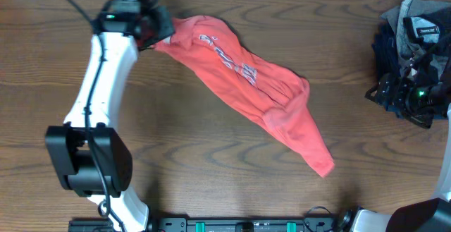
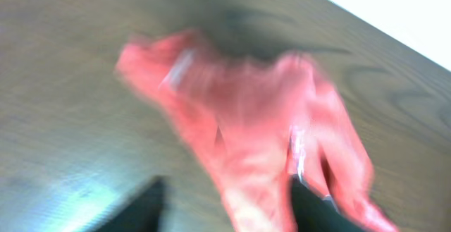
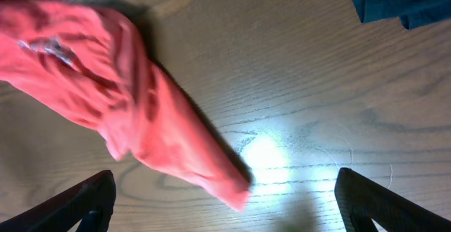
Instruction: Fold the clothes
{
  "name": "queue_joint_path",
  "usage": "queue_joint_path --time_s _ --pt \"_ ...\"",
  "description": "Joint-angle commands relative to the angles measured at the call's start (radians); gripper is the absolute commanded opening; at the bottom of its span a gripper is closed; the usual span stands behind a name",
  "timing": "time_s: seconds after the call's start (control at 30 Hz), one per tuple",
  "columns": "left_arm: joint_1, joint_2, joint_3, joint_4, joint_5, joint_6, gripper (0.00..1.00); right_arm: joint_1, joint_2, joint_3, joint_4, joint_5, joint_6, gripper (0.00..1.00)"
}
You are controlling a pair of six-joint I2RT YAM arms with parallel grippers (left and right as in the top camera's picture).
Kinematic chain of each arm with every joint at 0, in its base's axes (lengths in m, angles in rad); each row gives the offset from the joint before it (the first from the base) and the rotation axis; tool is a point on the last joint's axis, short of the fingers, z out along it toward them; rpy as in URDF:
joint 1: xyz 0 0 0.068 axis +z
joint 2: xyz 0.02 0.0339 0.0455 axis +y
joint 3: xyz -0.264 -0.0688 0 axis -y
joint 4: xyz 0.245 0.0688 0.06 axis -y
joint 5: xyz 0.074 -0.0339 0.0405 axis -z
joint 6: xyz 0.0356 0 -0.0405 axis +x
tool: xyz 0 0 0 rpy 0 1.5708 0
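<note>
Shirt (image 1: 246,77) sprawled on table (image 1: 211,165); L fingers (image 2: 137,214) apart astride its far-left end, grip unclear; R fingers (image 3: 84,204) wide open, nothing held.

The coral-red T-shirt (image 1: 261,91) lies unfolded and crumpled on the bench (image 1: 211,182). It is bunched into a long diagonal band that runs from the far left-centre down toward the near right. The upper-left part is the wider one, and small white-and-dark lettering (image 1: 229,57) faces up there, running along the band. Past the middle the cloth gathers in deep creases and laps over itself, then narrows to a tapered tip lying flat on the wood. The upper-left edge reaches the left end effector (image 1: 156,34); whether it is pinched there cannot be told, since the close view is blurred.
</note>
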Motion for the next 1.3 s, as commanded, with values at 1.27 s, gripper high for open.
queue_joint_path --time_s 1.27 --pt "-0.036 -0.002 -0.094 -0.455 0.013 0.041 0.82 0.933 0.211 -0.376 0.597 0.14 0.496 0.85"
